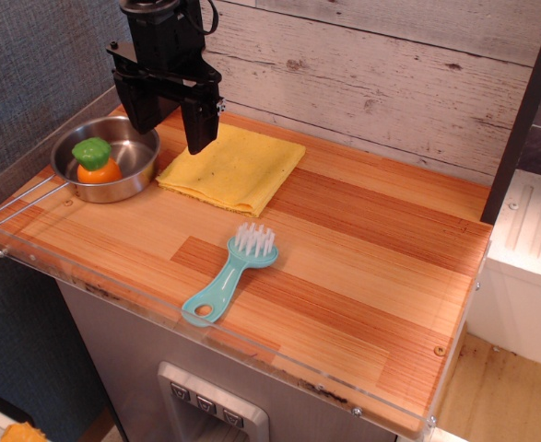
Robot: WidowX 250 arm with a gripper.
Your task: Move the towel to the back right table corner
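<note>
The yellow towel (236, 168) lies folded and flat on the wood table (371, 267), at the back left, next to the steel pan (113, 161). My black gripper (170, 124) hangs above the towel's left edge and the pan's right rim. Its two fingers (200, 124) point down with a gap between them and hold nothing. The back right table corner (477, 198) lies where the whitewashed planks meet the dark post (528, 101).
The steel pan holds an orange and green toy vegetable (96, 162) and has a long wire handle (21, 204) toward the left edge. A teal dish brush (233, 272) lies mid-table, in front of the towel. A clear acrylic rim (252, 354) runs along the front edge.
</note>
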